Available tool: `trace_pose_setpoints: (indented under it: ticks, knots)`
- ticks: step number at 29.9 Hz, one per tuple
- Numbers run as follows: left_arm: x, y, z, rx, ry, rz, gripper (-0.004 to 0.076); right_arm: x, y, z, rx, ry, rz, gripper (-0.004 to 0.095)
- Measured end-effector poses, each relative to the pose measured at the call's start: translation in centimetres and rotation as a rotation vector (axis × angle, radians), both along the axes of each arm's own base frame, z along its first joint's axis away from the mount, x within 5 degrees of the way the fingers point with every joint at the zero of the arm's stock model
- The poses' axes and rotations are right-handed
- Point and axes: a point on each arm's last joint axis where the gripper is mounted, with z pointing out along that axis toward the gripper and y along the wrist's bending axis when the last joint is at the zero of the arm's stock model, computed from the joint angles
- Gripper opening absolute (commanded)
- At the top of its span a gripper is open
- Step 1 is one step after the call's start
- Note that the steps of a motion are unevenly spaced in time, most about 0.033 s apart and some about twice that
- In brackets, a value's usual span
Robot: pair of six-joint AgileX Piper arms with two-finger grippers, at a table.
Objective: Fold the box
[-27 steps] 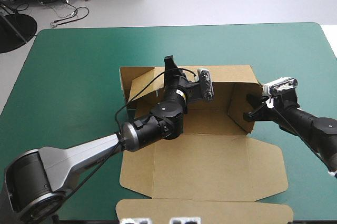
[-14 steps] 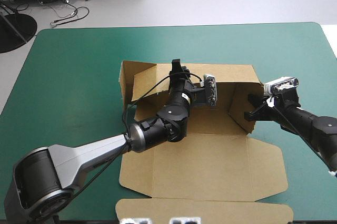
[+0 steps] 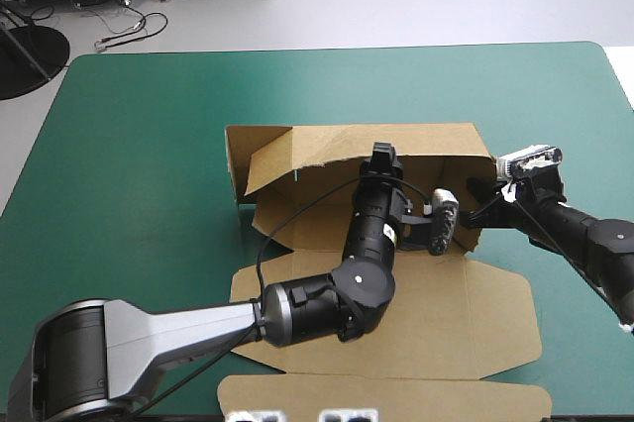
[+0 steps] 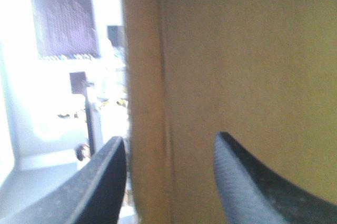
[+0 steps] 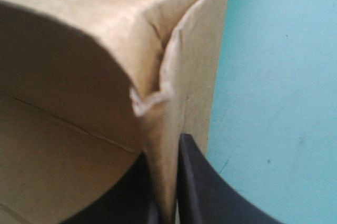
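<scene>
Grey-shelled left arm [image 3: 168, 328], black cylindrical joints [image 3: 347, 293], left hand [image 4: 169, 139] with black fin fingers [image 4: 253, 182]

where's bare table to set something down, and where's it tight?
Free: the wide strip of cover beyond the far wall of the box, and the cover left of the box. Tight: at the opening of the box, where the left gripper hovers open, and its right wall, which the right gripper pinches.

Plain brown box [image 3: 475, 323], plain teal-green table cover [image 3: 149, 115], black fingers [image 4: 253, 187] with fine dotted texture
</scene>
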Motion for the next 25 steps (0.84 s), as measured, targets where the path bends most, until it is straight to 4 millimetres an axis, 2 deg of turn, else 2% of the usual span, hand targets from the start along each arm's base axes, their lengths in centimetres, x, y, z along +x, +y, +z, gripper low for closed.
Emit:
trace_pose_setpoints:
  ticks: [2, 4, 7, 12, 16, 21, 25]
  knots:
    - [-1.3, -0.3, 1.1, -0.022, -0.041, -0.035, 0.0295, 0.0, 0.0, 0.0, 0.002, 0.002, -0.003, -0.0001]
    - [-2.6, -0.1, 2.8, -0.087, -0.087, -0.062, 0.0225, 0.0, 0.0, 0.0, 0.002, 0.002, -0.004, -0.0001]
    - [-3.6, 1.1, 6.0, -0.231, -0.136, -0.080, -0.0006, 0.0, 0.0, 0.0, 0.004, 0.003, -0.005, -0.0001]
    - [-3.6, 5.6, 11.1, -0.429, -0.160, -0.038, 0.0000, 0.0, -0.1, 0.1, 0.008, 0.004, -0.014, -0.0001]
    - [-1.3, 10.4, 13.6, -0.562, -0.118, 0.107, 0.0000, 0.3, -0.1, 0.6, 0.009, 0.009, -0.024, 0.0000]
    - [2.3, 17.2, 15.3, -0.753, -0.006, 0.343, 0.0000, 1.0, -0.3, 2.2, 0.021, 0.050, -0.043, 0.0000]
    - [4.9, 22.4, 15.1, -0.856, 0.060, 0.549, 0.0000, 1.5, -0.5, 4.3, 0.011, 0.089, -0.047, 0.0000]
